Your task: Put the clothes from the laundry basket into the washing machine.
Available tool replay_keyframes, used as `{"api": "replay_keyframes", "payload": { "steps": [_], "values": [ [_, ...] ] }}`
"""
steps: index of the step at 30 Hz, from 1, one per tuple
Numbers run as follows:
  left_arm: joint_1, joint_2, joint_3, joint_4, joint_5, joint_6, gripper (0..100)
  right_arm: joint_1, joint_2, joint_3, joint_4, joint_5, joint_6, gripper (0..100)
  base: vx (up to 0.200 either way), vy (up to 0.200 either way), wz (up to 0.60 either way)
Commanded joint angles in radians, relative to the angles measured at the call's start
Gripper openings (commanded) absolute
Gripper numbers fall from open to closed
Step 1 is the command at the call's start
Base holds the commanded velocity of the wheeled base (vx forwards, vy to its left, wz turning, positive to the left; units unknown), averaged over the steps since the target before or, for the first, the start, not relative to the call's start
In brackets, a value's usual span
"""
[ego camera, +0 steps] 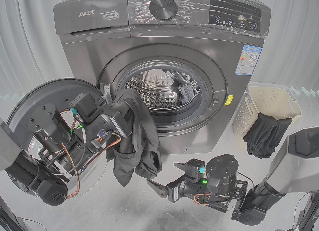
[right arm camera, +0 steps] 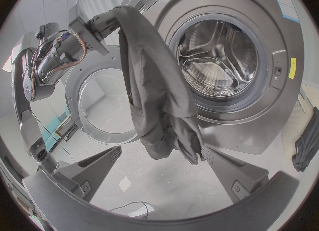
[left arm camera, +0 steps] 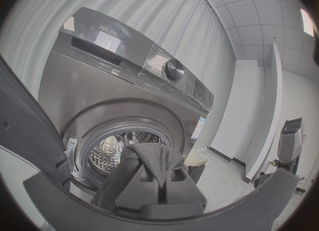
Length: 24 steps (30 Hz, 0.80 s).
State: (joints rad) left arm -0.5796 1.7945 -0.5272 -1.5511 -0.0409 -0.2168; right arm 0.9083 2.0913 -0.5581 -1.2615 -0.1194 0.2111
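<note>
My left gripper (ego camera: pixel 125 99) is shut on a dark grey garment (ego camera: pixel 139 138), held up at the left rim of the washing machine's open drum (ego camera: pixel 162 89). The cloth drapes over the fingers (left arm camera: pixel 179 183) and hangs down in front of the machine. Lower down, my right gripper (ego camera: pixel 162 174) is open just under the garment. In the right wrist view the garment's (right arm camera: pixel 156 85) lower end hangs between the open fingertips (right arm camera: pixel 114 152), close to one of them. A cream laundry basket (ego camera: pixel 275 97) stands right of the machine with a black garment (ego camera: pixel 265 135) draped over its front rim.
The washer door (ego camera: pixel 50 92) is swung open to the left, behind my left arm. Pale curtains hang behind the machine. The grey floor in front of the machine is bare apart from a thin cable (right arm camera: pixel 133 205).
</note>
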Motion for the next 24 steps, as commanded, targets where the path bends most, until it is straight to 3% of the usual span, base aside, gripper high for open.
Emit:
{"api": "replay_keyframes", "payload": {
  "steps": [1,12,24],
  "values": [
    [0.003,0.0,-0.013,0.0,0.01,-0.001,0,0.014,0.042,-0.046,0.007,0.012,-0.001,100,0.0,0.0,0.0],
    [0.003,-0.007,-0.011,0.0,0.012,-0.001,0,0.021,0.199,-0.25,0.037,0.012,0.004,100,0.0,0.0,0.0],
    [0.001,-0.009,-0.011,0.0,0.013,-0.001,0,0.011,0.265,-0.402,0.106,0.01,0.011,100,0.0,0.0,0.0]
  ]
}}
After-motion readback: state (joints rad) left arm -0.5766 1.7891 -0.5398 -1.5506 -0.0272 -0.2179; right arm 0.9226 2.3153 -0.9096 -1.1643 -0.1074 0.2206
